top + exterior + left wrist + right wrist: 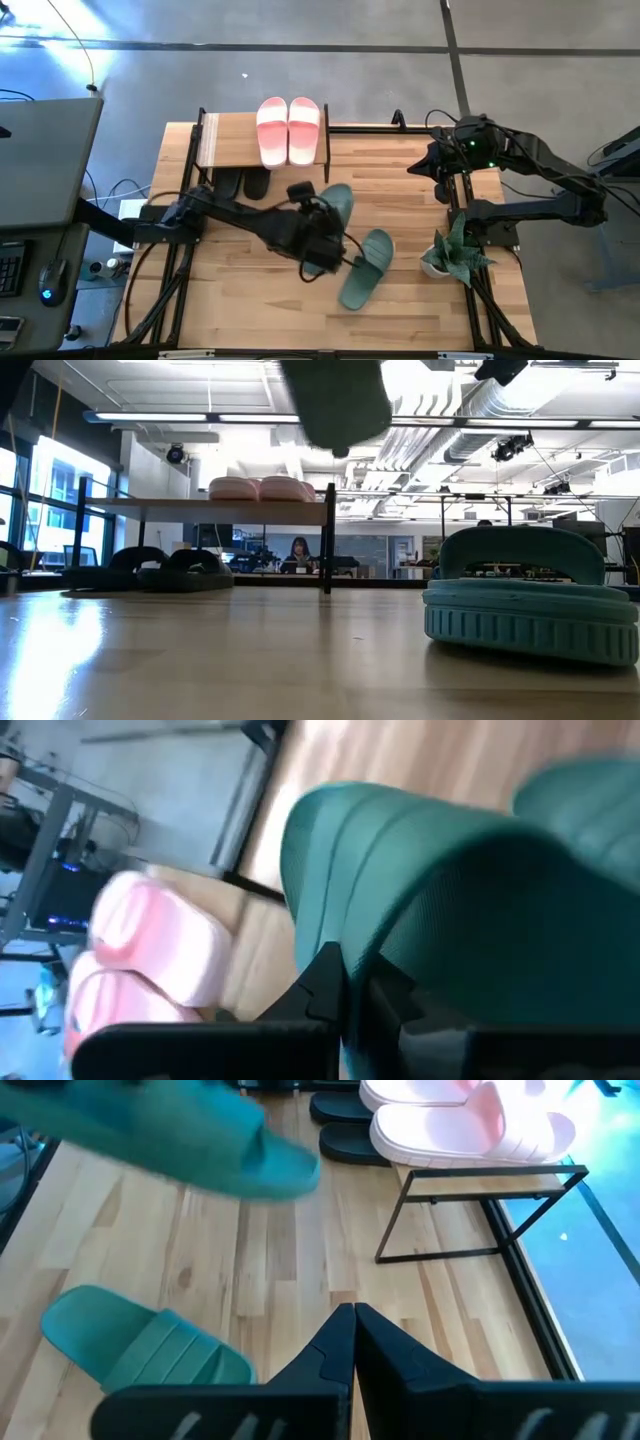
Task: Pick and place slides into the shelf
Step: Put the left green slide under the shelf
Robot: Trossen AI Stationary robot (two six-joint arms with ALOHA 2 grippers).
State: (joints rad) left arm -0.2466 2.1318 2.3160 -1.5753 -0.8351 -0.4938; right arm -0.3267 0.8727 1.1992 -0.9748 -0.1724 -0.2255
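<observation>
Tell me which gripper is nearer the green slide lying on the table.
Left. The left gripper, shut on the other green slide, is raised just beside the green slide on the table. The right gripper waits farther off, over the table's right side.

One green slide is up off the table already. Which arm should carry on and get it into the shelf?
Left. The left gripper is shut on the lifted green slide, just in front of the shelf. The right gripper is shut and empty at the table's right edge, farther off.

Left claw [322, 243] hangs clamped mid-table on an outstretched arm; right claw [418, 166], fingers together, waits at the far right.
</observation>
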